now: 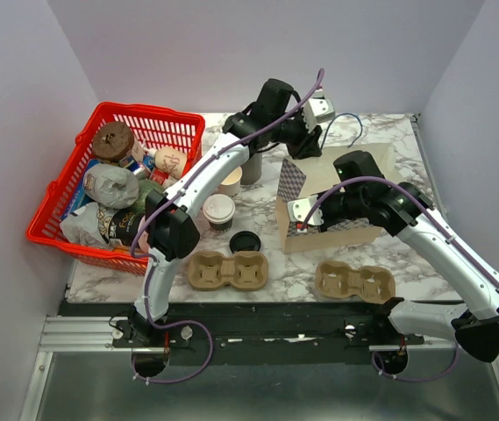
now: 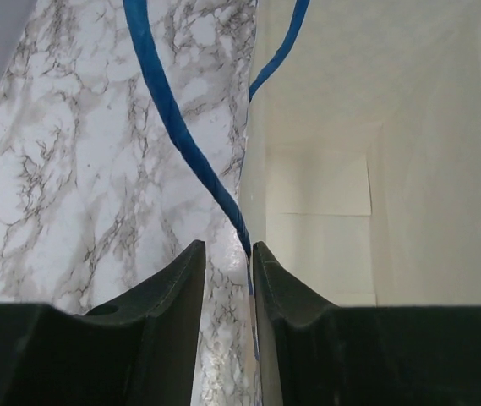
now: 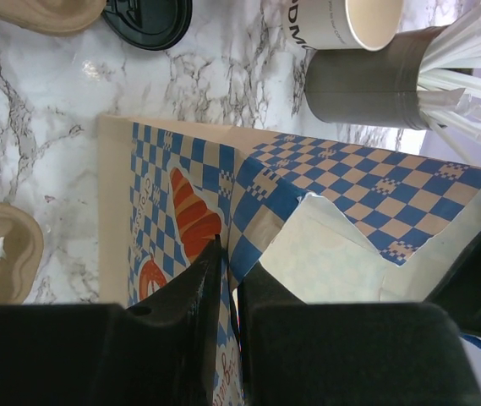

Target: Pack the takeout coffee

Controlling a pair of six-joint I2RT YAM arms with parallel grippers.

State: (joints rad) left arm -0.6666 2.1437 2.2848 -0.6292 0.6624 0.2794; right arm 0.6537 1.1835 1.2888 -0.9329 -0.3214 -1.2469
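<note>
Nearest the bases, two pulp cup carriers (image 1: 227,270) lie on the marble table (image 1: 275,263), with a loose black lid (image 1: 245,241) just behind the left one. The takeout coffee (image 1: 218,210) stands upright beyond that lid, white lid on, touched by neither arm and a little to the left of the paper bag (image 3: 367,186). The step in hand looks to be spreading the bag's mouth so the cup can go in. The right gripper (image 3: 230,264) has its jaws drawn narrow and pinched on the bag's near checkered wall, at the fold. The left gripper (image 2: 227,249) reaches over to the far rim. Its jaws stand narrow, with the rim's edge and the blue handle cord (image 2: 160,93) running down between them. A sliver of marble shows in the gap, so I cannot tell whether it grips yet. To do this well, the left should catch the paper wall as well as the cord. The two holds should then draw apart slowly and level, since thin paper may tear at the fold or the bag may tip. The mouth needs to hold its shape once one arm lets go to fetch the cup. Further back stand a cream cup (image 1: 230,180) and a grey straw holder (image 1: 251,167), which are not wanted. The red basket (image 1: 153,111) is off to the left.
</note>
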